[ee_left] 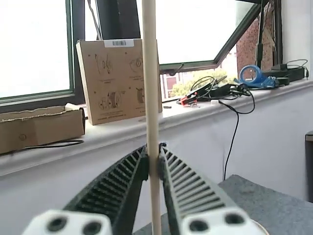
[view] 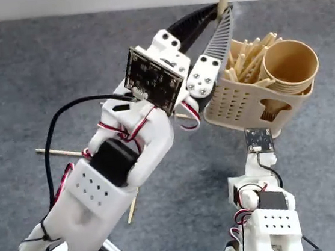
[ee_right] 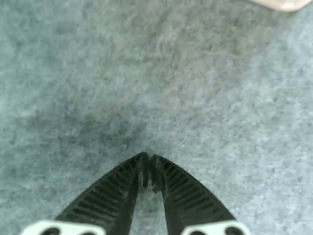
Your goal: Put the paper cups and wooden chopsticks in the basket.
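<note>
With left tool clamped tight on upright chopstick high by basket, bring over, lower tip-first beside paper cups, open only once inside; leave right tool, shut and empty over counter, clear

beige perforated basket on the grey desk, holding a bundle of wooden chopsticks on end beside nested paper cups, mouths up. a single chopstick stands upright, pinched in the left claw near the basket's rim. three loose chopsticks lie flat on the desk, outside the basket.
</note>
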Available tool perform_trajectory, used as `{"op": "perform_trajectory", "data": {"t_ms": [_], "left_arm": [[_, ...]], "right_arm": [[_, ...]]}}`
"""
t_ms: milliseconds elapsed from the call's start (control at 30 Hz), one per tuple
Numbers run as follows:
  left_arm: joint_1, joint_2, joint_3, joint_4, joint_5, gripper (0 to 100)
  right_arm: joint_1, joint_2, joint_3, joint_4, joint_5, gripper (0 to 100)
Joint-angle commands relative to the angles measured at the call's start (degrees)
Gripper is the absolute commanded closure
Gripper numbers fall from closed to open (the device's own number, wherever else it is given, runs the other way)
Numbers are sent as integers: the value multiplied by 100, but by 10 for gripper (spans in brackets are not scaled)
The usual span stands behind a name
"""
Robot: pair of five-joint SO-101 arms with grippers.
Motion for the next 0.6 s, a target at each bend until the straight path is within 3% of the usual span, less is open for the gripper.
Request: {"op": "perform_trajectory", "data": {"t_ms": [0,233,567], "left_arm": [[75,444,-66,-519,53,995],[57,1622,-488,-1090,53,994],[66,2888,-857,-1125,62,988]], "right_arm": [[22,-4,31,-154,9,957],[22,-4,40,-154,9,957],[22,-4,40,-154,396,957]]}}
